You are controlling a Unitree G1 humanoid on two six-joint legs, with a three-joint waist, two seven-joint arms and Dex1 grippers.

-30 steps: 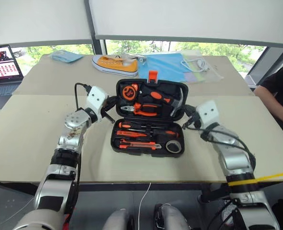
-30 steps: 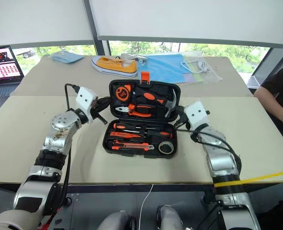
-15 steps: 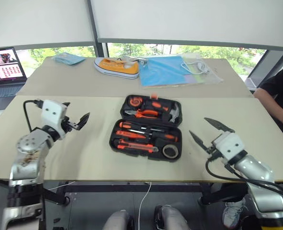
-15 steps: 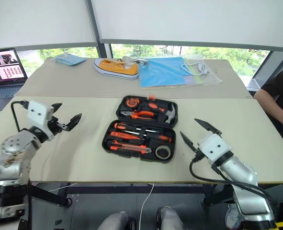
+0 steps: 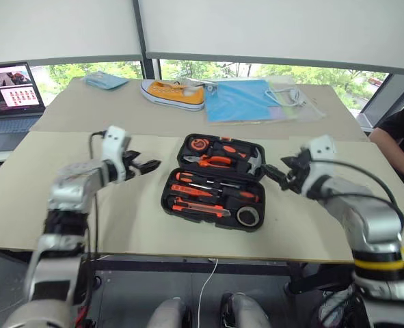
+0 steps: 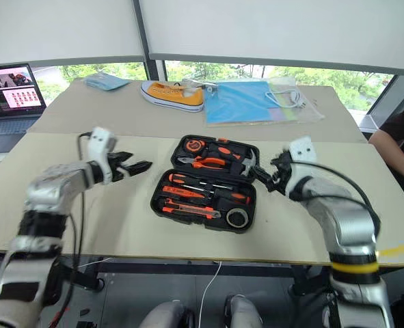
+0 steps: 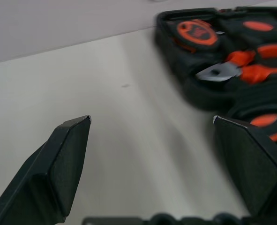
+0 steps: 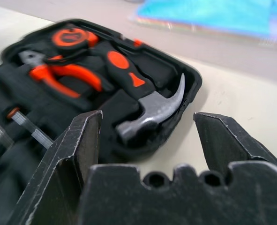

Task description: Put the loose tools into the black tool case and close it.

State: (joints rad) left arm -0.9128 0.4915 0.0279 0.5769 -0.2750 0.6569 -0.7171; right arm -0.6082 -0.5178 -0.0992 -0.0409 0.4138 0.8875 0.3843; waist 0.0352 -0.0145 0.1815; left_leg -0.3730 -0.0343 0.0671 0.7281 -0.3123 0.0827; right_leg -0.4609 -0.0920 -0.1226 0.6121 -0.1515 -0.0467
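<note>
Tool case (image 5: 215, 181) lies open, tools seated; left gripper (image 5: 145, 165) at nine o'clock, right gripper (image 5: 278, 176) at three, fingers wide. Closing the lid looks next.

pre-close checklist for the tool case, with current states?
1. Black tool case lying open on the table: ok.
2. Tools seated in recesses, hammer and pliers included: ok.
3. Loose tools left on the table: none visible, ok.
4. Left gripper jaws open, empty, beside the case: ok.
5. Right gripper jaws open, empty, at the lid's hammer end: ok.
6. Latch condition: cannot tell.
</note>
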